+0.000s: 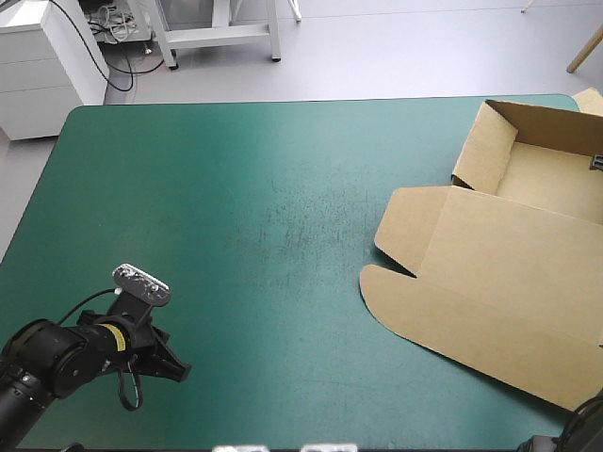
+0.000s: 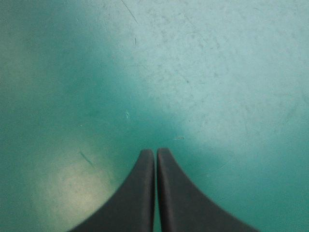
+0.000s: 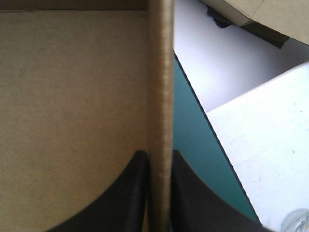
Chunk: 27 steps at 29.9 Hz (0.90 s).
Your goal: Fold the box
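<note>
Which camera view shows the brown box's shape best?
The high view: the box lies at the right of the teal-green cover, far walls raised, lid flat. The right wrist view shows only part of the box, with one wall gripped by the right tool. The left wrist view shows only cover.

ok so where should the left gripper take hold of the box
On the box, probably the raised left wall, coming from above with the fingers astride its free top edge. It stands upright, so both faces are open to a pinch, while the lid's flaps lie flat. The left gripper is shut and would have to open first.
</note>
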Motion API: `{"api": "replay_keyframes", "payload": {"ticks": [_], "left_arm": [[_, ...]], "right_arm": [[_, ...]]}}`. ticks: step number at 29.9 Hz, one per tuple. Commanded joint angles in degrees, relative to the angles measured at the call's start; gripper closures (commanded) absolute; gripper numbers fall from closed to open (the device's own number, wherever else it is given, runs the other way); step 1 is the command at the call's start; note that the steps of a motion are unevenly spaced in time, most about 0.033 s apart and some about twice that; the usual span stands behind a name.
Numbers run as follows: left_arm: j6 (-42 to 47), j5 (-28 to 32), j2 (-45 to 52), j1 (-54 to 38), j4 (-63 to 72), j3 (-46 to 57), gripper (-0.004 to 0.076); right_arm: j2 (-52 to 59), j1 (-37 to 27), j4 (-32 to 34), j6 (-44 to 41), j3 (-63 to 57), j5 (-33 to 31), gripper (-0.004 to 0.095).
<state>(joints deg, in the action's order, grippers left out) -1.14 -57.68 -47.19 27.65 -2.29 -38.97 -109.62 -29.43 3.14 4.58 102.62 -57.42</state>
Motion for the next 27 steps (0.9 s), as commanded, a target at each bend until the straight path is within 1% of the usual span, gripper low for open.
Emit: {"api": "replay_keyframes", "payload": {"ticks": [1,4,6,10,14,16,18,21,24,27], "left_arm": [[0.47,1.67,0.41,-0.09,0.07,-1.39,0.0731],[0.47,1.59,0.41,-0.09,0.07,-1.39,0.0731],[0.47,1.33,0.41,-0.09,0.07,-1.39,0.0731],[0.47,1.33,0.41,-0.09,0.07,-1.39,0.0731],[0.47,1.33,0.41,-0.09,0.07,-1.39,0.0731],[0.47,1.33,0.41,-0.09,0.07,-1.39,0.0731],[0.47,1.43,0.41,-0.09,0.07,-1.39,0.0731],[0.47,1.43,0.41,-0.09,0.18,-1.39,0.0731],[0.69,1.08,0.41,-0.09,0.58,-1.39,0.0731],[0.69,0.82,0.41,-0.09,0.47,-1.39,0.0731]], "right_arm": [[3.17,-0.53,0.44,0.11,1.62,2.96,0.0554],[3.59,-0.53,0.36,-0.17,1.62,2.83,0.0381],[4.31,-0.53,0.36,-0.17,1.62,2.44,0.0317],[6.25,-0.53,0.21,-0.17,1.62,2.13,0.0311],[8.56,-0.53,-1.69,0.28,1.62,2.13,0.0317],[9.84,-0.53,-3.14,0.4,1.62,1.72,0.0347],[10.92,-0.42,-4.83,1.01,1.62,1.33,0.0398],[12.44,-0.42,-9.46,3.24,1.62,0.45,0.0509],[13.89,-0.42,-14.11,5.16,1.62,-1.03,0.0661],[15.07,-0.31,-20.25,9.02,1.62,-3.92,0.0841]]}}
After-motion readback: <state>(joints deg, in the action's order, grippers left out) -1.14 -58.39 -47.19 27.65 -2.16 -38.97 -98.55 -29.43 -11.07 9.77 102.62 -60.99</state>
